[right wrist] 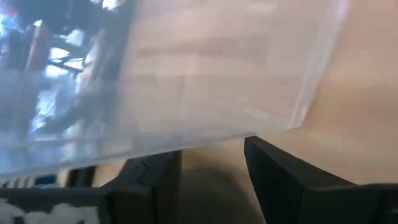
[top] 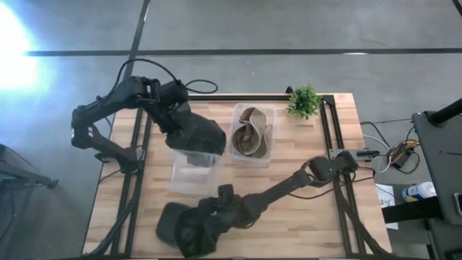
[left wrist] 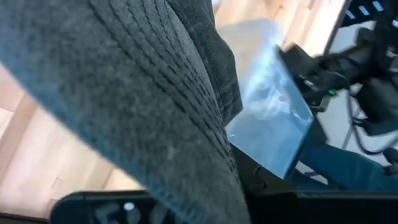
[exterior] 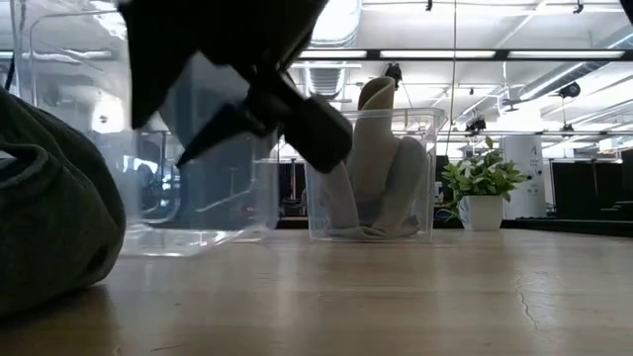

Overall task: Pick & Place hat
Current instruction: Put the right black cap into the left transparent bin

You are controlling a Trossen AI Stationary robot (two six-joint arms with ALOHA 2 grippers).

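Observation:
A dark grey ribbed hat (top: 202, 136) hangs from my left gripper (top: 179, 119) over the far end of an empty clear bin (top: 189, 177). The hat's cloth (left wrist: 155, 93) fills the left wrist view and hides the fingers. A second dark hat (top: 180, 230) lies crumpled on the table near its near edge, and also shows in the low view (exterior: 49, 218). My right gripper (top: 216, 208) is part shut at that hat's far edge, just short of the clear bin's wall (right wrist: 186, 74). Whether it touches the hat, I cannot tell. My left gripper holds the dark grey hat from above. The cloth (left wrist: 186, 143) drapes over the fingers and hides the place of contact. The hat hangs below the gripper, its brim reaching down into the clear bin.
A second clear bin (top: 268, 115) with a folded tan hat (top: 250, 134) in it stands to the right of the empty one. A small potted plant (top: 304, 101) sits at the far right corner. Black rails run along both sides of the wooden table (top: 310, 217).

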